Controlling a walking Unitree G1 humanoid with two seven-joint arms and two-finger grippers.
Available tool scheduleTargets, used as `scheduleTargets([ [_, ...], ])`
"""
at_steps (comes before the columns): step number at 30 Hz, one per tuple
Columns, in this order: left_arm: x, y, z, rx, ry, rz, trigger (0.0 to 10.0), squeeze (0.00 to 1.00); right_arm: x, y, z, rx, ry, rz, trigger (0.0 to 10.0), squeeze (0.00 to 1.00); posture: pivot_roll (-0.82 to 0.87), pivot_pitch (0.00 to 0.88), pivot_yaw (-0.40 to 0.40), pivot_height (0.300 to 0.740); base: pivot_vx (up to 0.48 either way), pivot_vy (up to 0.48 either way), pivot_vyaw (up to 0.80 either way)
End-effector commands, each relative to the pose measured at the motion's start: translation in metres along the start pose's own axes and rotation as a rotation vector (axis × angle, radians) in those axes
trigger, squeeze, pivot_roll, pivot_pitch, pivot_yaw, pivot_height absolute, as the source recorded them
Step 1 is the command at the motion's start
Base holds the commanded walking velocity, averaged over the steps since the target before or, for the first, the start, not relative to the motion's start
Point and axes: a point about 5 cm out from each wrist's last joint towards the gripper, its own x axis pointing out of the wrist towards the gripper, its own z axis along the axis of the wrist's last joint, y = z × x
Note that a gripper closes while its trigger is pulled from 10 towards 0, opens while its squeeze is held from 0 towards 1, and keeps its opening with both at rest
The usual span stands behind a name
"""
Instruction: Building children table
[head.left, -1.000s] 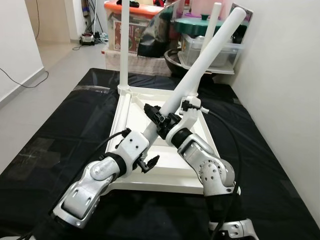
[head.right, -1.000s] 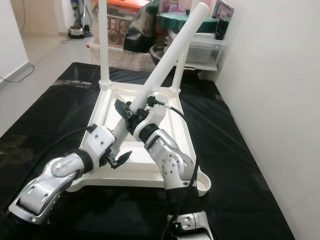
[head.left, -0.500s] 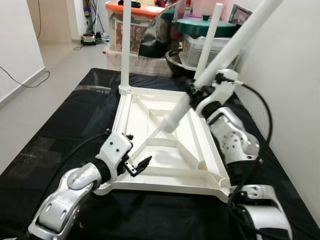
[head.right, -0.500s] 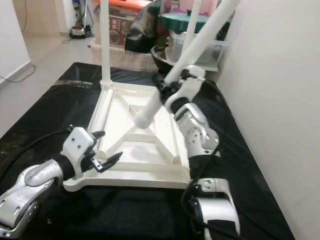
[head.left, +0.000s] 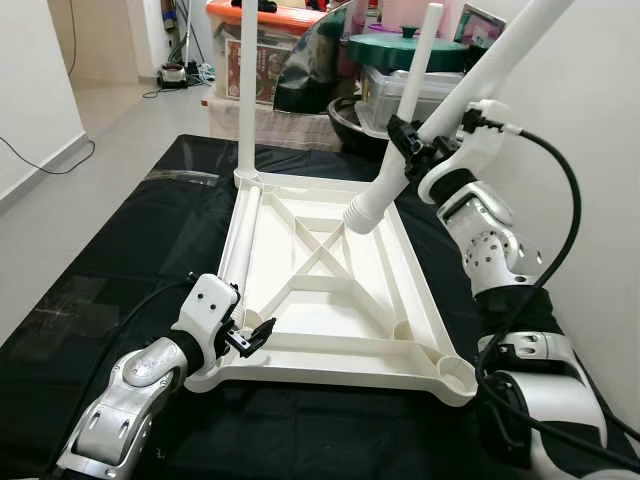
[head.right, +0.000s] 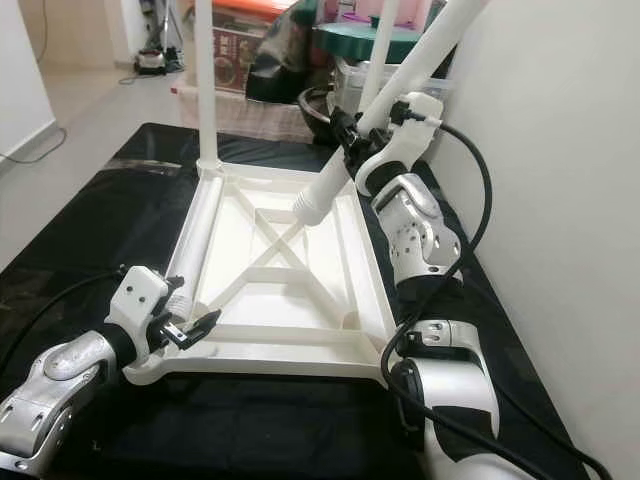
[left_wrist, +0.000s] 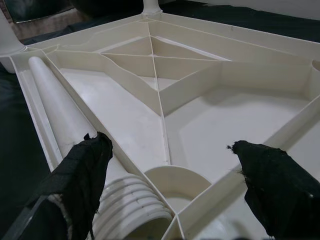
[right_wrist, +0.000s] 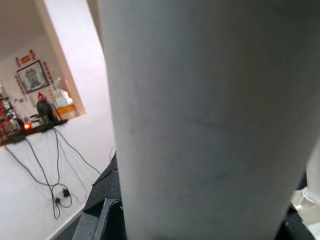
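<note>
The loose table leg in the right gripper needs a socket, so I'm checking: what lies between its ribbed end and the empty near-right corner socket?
In the left eye view, only the upturned tabletop's ribbed underside lies between the leg's end and the socket.

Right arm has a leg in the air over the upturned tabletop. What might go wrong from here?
1. The right gripper holds the long leg near its lower half, tilted; most of its length rises above the grip, so it may swing or slip.
2. Its threaded end hangs beside the standing far-right leg and could knock it.
3. The left gripper, jaws open, hovers at the near-left socket without holding the tabletop, which may shift.
</note>
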Motion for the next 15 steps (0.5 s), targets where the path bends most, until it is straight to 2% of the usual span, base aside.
scheduleTargets([
  [1,0.001,-0.003,0.002,-0.002,-0.025,-0.015,10.0,0.00,0.001,-0.002,0.004,-0.029,-0.015,0.003,0.0,0.00,0.12,0.000,-0.147,0.740,0.000,0.000,0.00],
  [5,0.001,-0.003,0.001,-0.015,-0.044,-0.008,10.0,0.00,-0.001,-0.008,0.004,-0.084,-0.009,-0.010,0.0,0.00,0.12,0.000,-0.145,0.740,0.000,0.000,0.00],
  [6,0.001,-0.003,0.002,-0.034,-0.059,-0.008,10.0,0.00,-0.006,-0.011,0.002,-0.143,0.011,0.004,0.0,0.00,0.12,0.000,-0.147,0.740,0.000,0.000,0.00],
  [9,0.001,-0.003,0.002,-0.042,-0.066,-0.008,10.0,0.00,-0.008,-0.013,0.001,-0.169,0.020,0.011,0.0,0.00,0.12,0.000,-0.147,0.740,0.000,0.000,0.00],
  [12,0.000,-0.002,0.004,-0.069,-0.087,0.002,10.0,0.00,-0.018,-0.022,-0.013,-0.188,0.080,-0.034,0.0,0.00,0.11,0.000,-0.154,0.740,0.000,0.000,0.00],
  [13,0.000,-0.002,0.005,-0.072,-0.091,0.005,10.0,0.00,-0.021,-0.024,-0.018,-0.182,0.095,-0.047,1.7,0.00,0.11,0.000,-0.154,0.740,0.000,0.000,0.00],
  [14,0.000,-0.002,0.005,-0.072,-0.091,0.005,10.0,0.00,-0.021,-0.024,-0.018,-0.182,0.095,-0.047,1.7,0.00,0.11,0.000,-0.154,0.740,0.000,0.000,0.00],
  [15,-0.001,-0.002,0.005,-0.076,-0.102,0.005,10.0,0.00,-0.023,-0.023,-0.023,-0.168,0.111,-0.065,10.0,0.00,0.11,0.000,-0.154,0.740,0.000,0.000,0.00],
])
